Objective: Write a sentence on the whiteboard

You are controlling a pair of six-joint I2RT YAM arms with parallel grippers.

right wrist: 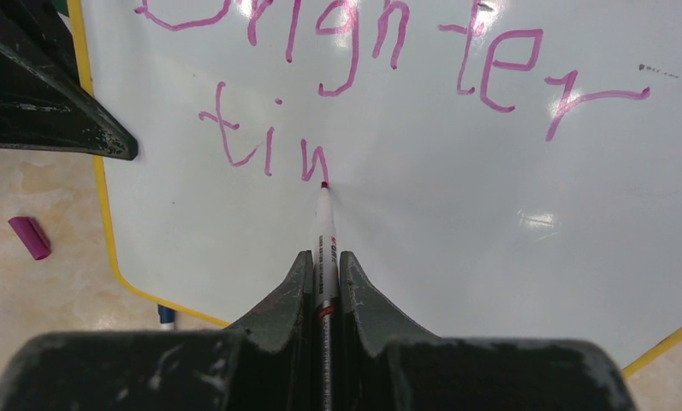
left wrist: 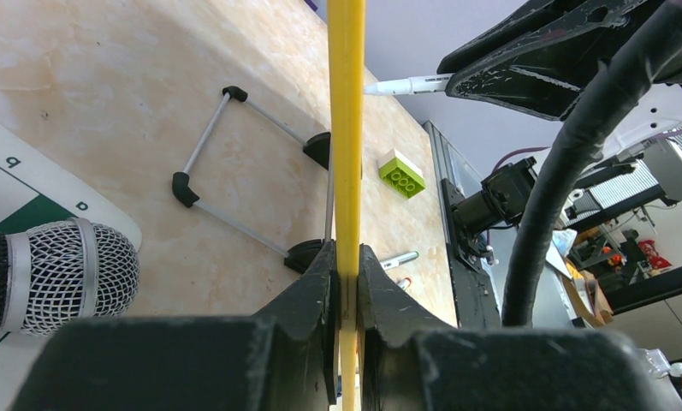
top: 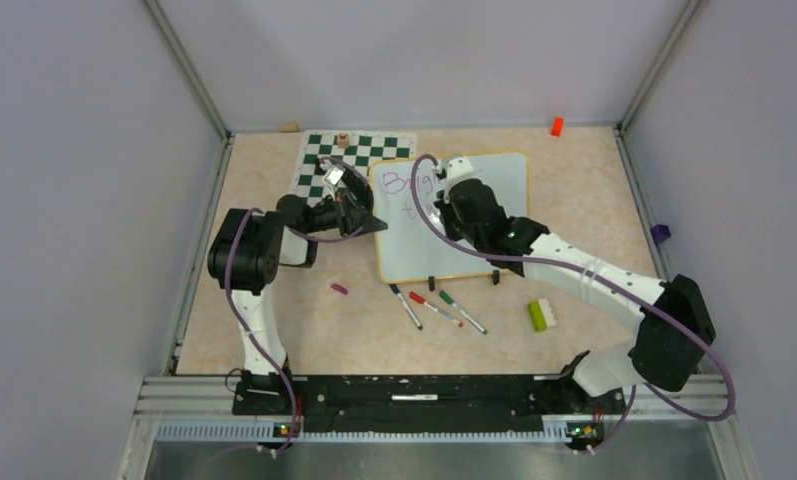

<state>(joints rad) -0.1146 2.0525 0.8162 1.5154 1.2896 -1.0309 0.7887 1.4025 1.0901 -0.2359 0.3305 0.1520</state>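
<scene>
The whiteboard (top: pixel 494 205) lies tilted on the table, white with a yellow rim. My left gripper (top: pixel 371 223) is shut on its left rim, seen edge-on as a yellow strip (left wrist: pixel 346 128) between the fingers (left wrist: pixel 320 282). My right gripper (right wrist: pixel 323 261) is shut on a white marker (right wrist: pixel 324 227) whose purple tip touches the board (right wrist: pixel 508 223). The sentence (right wrist: pixel 269 158) reads "Brighter" on one line and "tin" below it, in purple. The tip rests at the end of the "n". From above, the right gripper (top: pixel 442 200) hides part of the writing (top: pixel 404 185).
A green-and-white chess mat (top: pixel 374 148) lies behind the board, with a microphone (left wrist: pixel 63 274) on it. A purple cap (top: pixel 339 288) and three markers (top: pixel 439 308) lie in front of the board. A green-and-white brick (top: pixel 541 315) sits to the right, an orange piece (top: pixel 556 126) at the back.
</scene>
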